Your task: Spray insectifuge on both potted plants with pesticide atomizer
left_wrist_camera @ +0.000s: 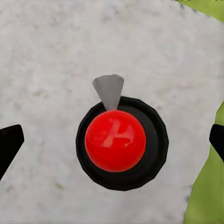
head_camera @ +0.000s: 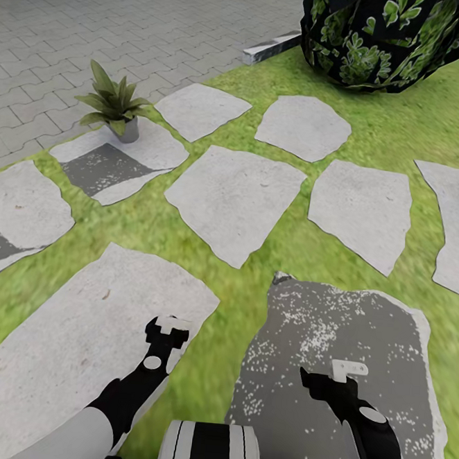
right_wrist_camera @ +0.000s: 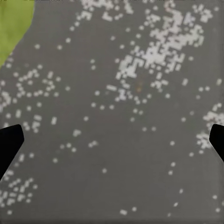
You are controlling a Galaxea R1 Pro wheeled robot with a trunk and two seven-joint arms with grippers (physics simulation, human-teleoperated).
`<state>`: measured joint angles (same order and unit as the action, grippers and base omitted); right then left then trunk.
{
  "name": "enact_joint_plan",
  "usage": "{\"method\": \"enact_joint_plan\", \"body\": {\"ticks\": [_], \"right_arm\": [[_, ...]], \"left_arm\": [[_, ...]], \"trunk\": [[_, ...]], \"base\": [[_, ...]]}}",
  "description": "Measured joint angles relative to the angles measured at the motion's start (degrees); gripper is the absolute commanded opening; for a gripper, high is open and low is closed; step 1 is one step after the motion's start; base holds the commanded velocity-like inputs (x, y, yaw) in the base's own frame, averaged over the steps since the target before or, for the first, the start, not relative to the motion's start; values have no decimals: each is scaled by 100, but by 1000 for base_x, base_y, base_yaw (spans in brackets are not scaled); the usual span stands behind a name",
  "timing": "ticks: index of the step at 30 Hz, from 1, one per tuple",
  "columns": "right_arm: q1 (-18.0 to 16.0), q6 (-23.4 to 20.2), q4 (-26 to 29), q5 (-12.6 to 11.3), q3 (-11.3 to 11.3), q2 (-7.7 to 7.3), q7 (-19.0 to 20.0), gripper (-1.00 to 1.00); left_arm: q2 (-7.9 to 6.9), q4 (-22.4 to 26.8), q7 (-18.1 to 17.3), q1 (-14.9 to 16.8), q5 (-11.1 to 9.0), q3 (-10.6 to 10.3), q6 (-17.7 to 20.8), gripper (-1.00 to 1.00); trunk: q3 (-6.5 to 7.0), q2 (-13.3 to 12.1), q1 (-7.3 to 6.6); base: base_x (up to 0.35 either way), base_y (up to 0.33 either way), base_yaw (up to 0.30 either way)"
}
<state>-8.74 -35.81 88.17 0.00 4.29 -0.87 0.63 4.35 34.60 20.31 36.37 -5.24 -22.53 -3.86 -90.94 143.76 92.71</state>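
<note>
You are early in the task: no spraying looks begun, and one potted plant [head_camera: 117, 105] stands untouched on a stepping stone [head_camera: 122, 156] at the upper left of the head view, well apart from both arms. Your left gripper [left_wrist_camera: 112, 140] has its fingers spread wide over a red-topped dark round object [left_wrist_camera: 120, 142], possibly the pesticide atomizer end-on, though I cannot tell; it touches nothing. Your right gripper [right_wrist_camera: 112, 140] is equally spread and empty above a dark speckled stone [right_wrist_camera: 121, 116].
</note>
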Motion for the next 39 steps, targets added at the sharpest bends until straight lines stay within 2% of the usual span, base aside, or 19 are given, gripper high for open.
{"method": "enact_joint_plan", "body": {"ticks": [4, 5, 39], "right_arm": [[-1, 0, 0, 0, 0, 0, 0, 100], [2, -1, 0, 0, 0, 0, -2, 100], [-1, 0, 1, 0, 0, 0, -1, 100]], "left_arm": [[0, 0, 0, 3, -1, -1, 0, 100], [0, 0, 0, 4, 2, -1, 0, -100], [0, 0, 1, 5, -2, 8, 1, -100]], "trunk": [[0, 0, 0], [0, 0, 0], [0, 0, 0]], "base": [[0, 0, 0], [0, 0, 0], [0, 0, 0]]}}
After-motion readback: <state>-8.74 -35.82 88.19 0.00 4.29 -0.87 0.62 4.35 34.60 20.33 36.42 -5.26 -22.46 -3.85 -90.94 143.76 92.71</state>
